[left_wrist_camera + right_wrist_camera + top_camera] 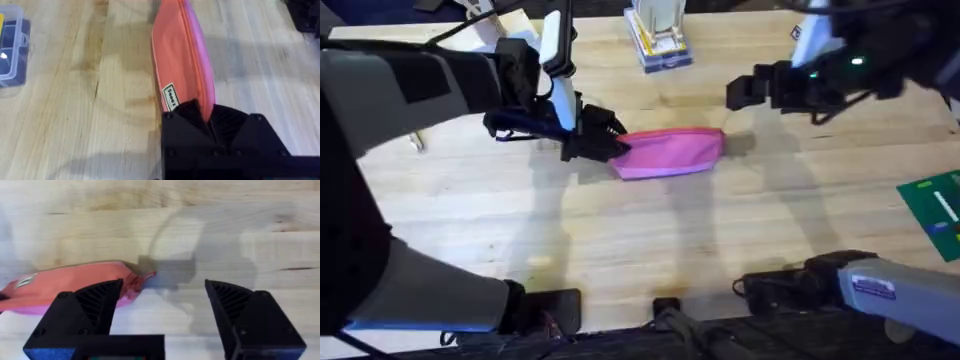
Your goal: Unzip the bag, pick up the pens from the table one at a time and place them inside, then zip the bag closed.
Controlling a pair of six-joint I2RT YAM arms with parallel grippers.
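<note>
We've got the left gripper [605, 140] clamped on the bag's [670, 152] left end; its long axis runs left-right, pull tab [148, 275] nearest our spread-open right gripper [742, 92].

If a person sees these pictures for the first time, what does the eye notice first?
First the pink bag, lying near the middle of the wooden table. The left gripper is shut on its end. The right gripper hangs open just beyond the bag's other end, where the small pull tab sticks out.
</note>
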